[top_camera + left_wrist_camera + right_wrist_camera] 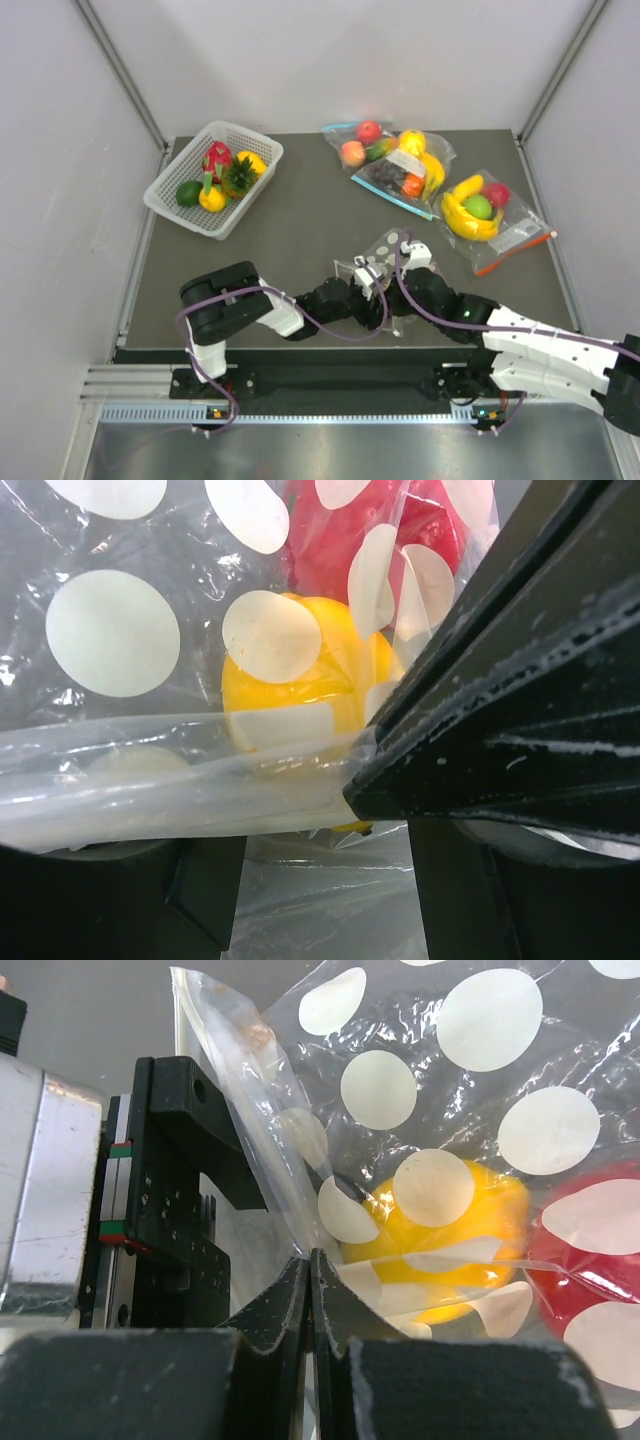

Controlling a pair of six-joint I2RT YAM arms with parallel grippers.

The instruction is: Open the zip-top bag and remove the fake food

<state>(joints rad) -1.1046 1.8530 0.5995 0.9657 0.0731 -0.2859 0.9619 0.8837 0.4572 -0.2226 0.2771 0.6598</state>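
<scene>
Left gripper (pixel 368 278) stands spread, the yellow fake fruit gripped between its jaws. Right gripper (pixel 308 1270) pinches one lip of the zip-top bag. Fake food (pixel 440 1230) sits inside, mid-table (pixel 300 220) near the arms. Bag is already open: left must likely take the fruit out while right holds the bag.

Overhead, plus wrist close-ups of bag (pixel 112 632)
</scene>
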